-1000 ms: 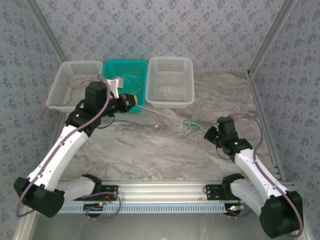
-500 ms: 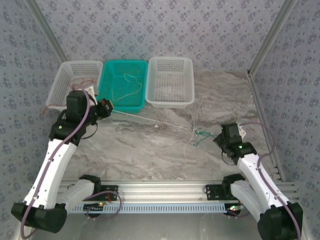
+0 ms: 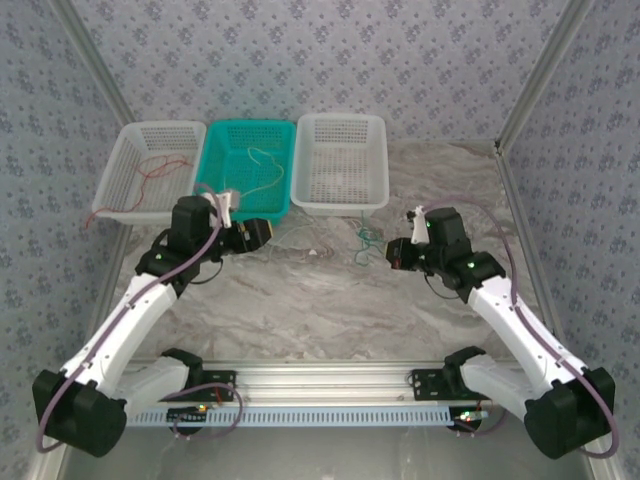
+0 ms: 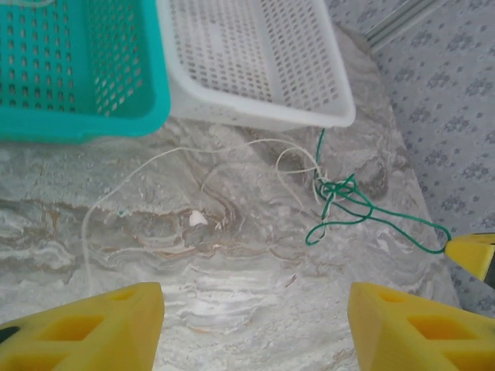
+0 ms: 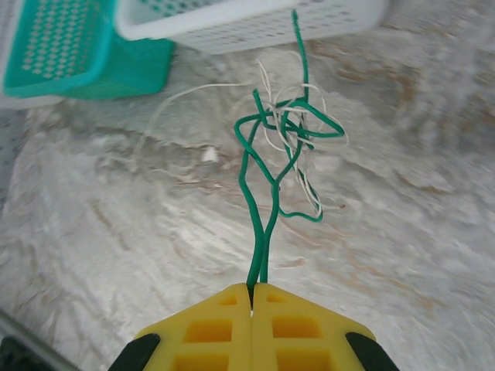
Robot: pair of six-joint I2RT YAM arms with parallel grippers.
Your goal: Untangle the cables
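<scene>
The tangle (image 4: 339, 195) of green and whitish wire lies on the marble table (image 4: 232, 263), just in front of the empty white basket (image 3: 345, 207). From the knot the green cable (image 5: 263, 209) runs out as a doubled strand on the side away from that basket. It ends pinched between the clenched jaws of the right gripper (image 5: 251, 297), a hold that looks meant to anchor the green wire while the other is drawn out of it. The whitish cable (image 4: 155, 158) trails slack from the knot across the table, in front of the teal basket (image 4: 77, 116) beside the empty one. The left gripper (image 4: 255, 309) hangs over that loose run, jaws spread and holding nothing, probably placed to take hold of the pale wire. The teal basket holds a pale cable (image 3: 255, 170), and the far white basket (image 3: 110, 170) beyond it holds a red cable (image 3: 150, 170); both are likely already sorted.
</scene>
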